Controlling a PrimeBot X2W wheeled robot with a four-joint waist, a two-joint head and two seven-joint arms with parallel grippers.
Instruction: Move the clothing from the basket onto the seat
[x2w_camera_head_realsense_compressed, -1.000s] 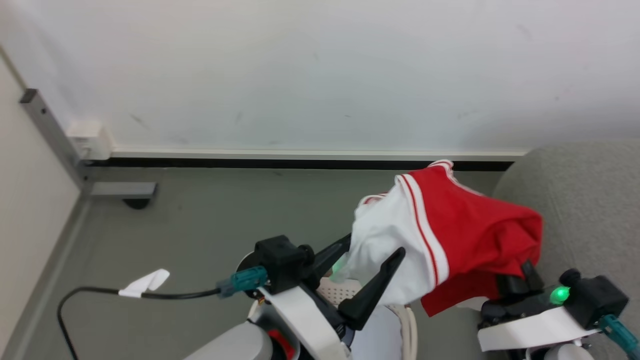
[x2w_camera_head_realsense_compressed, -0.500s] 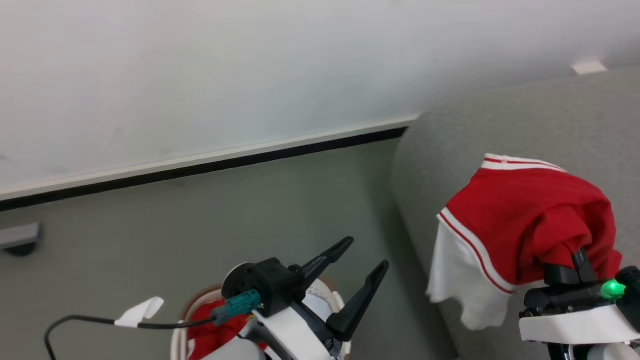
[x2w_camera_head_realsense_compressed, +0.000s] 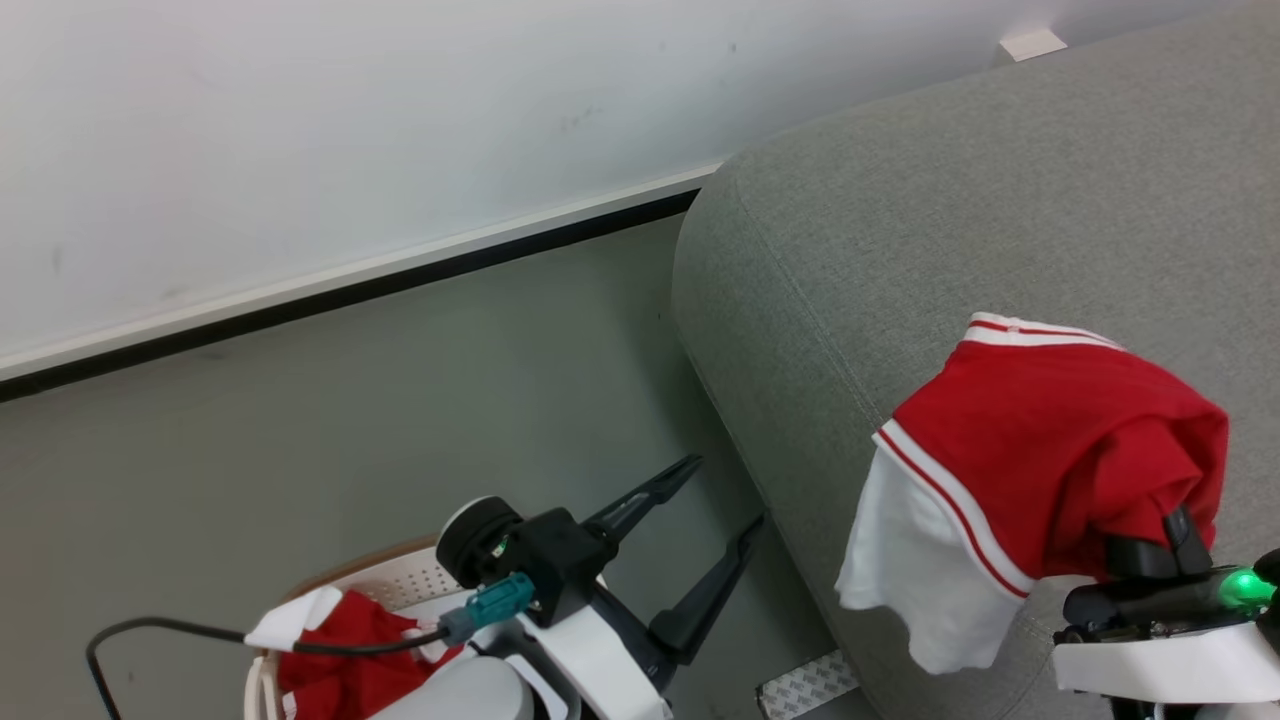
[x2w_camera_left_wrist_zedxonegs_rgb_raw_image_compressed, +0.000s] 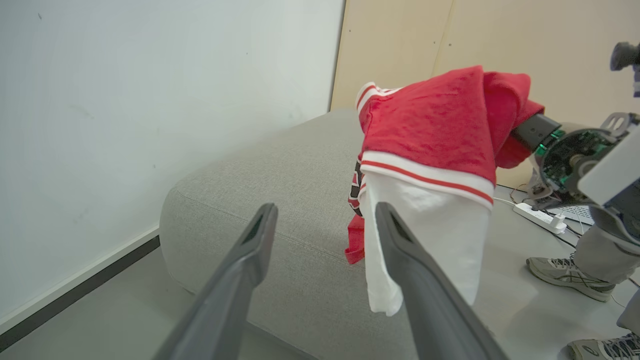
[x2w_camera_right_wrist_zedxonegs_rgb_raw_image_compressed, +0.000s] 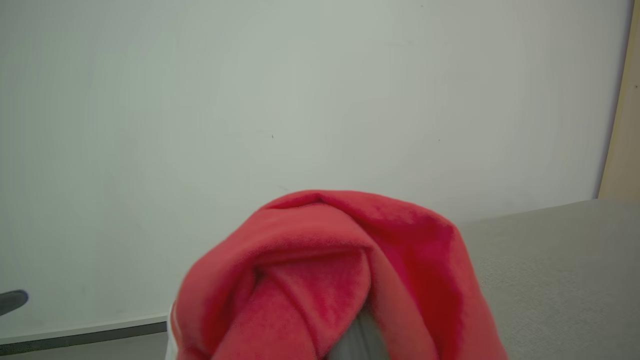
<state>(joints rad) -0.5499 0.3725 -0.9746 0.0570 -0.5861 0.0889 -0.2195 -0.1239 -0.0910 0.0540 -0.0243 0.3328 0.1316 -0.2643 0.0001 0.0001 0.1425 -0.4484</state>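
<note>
A red garment (x2w_camera_head_realsense_compressed: 1060, 450) with a white panel and striped trim hangs draped over my right gripper (x2w_camera_head_realsense_compressed: 1165, 535), which is shut on it above the near edge of the light-grey seat (x2w_camera_head_realsense_compressed: 950, 200). The cloth hides its fingertips. In the left wrist view the garment (x2w_camera_left_wrist_zedxonegs_rgb_raw_image_compressed: 430, 130) dangles in front of the seat (x2w_camera_left_wrist_zedxonegs_rgb_raw_image_compressed: 280, 180), its white part hanging free. My left gripper (x2w_camera_head_realsense_compressed: 730, 490) stands open and holds nothing, above the floor beside the seat. Below it sits the cream basket (x2w_camera_head_realsense_compressed: 400, 580) with more red clothing (x2w_camera_head_realsense_compressed: 340, 650) inside. In the right wrist view, red cloth (x2w_camera_right_wrist_zedxonegs_rgb_raw_image_compressed: 325, 270) covers the fingers.
A white wall with a dark baseboard (x2w_camera_head_realsense_compressed: 400, 280) runs behind the grey-green floor (x2w_camera_head_realsense_compressed: 450, 400). A person's shoe (x2w_camera_left_wrist_zedxonegs_rgb_raw_image_compressed: 565, 272) and a white power strip (x2w_camera_left_wrist_zedxonegs_rgb_raw_image_compressed: 540, 217) lie on the floor past the seat. A patterned strip (x2w_camera_head_realsense_compressed: 805, 680) lies at the seat's foot.
The head camera has swung right toward the seat. My right gripper carried the garment from over the basket to above the seat's edge. The left gripper stayed open.
</note>
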